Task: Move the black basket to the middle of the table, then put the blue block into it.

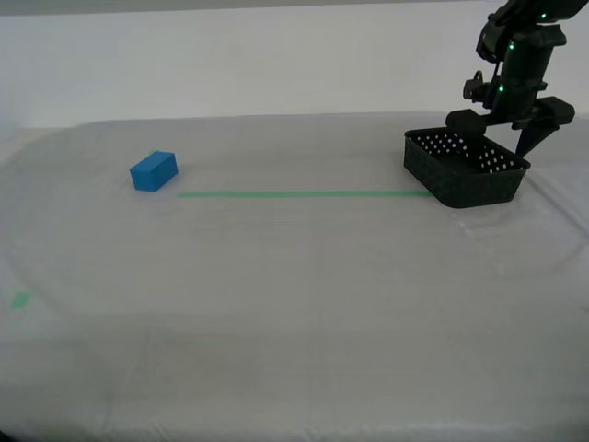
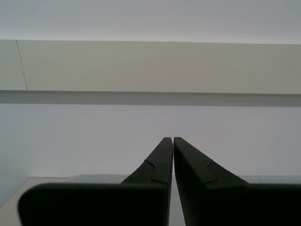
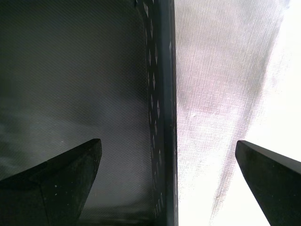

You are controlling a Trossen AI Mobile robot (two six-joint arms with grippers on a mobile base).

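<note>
The black basket [image 1: 479, 189] stands on the table [image 1: 294, 304] at the exterior view's right, at the end of the green tape line [image 1: 304, 193]. My first gripper [image 1: 503, 136] hangs open over the basket's far right wall, one finger inside and one outside. The first wrist view shows that wall [image 3: 160, 70] running between the open fingers of my first gripper [image 3: 167, 143], untouched by either finger. The blue block [image 1: 154, 171] lies far off at the exterior view's left. My second gripper [image 2: 172, 139] is shut on nothing and faces a pale wall; it is absent from the exterior view.
A small green tape mark [image 1: 20, 299] sits near the table's edge at the exterior view's left. White sheeting [image 3: 221, 70] lies just outside the basket wall. A pale wall runs behind the table.
</note>
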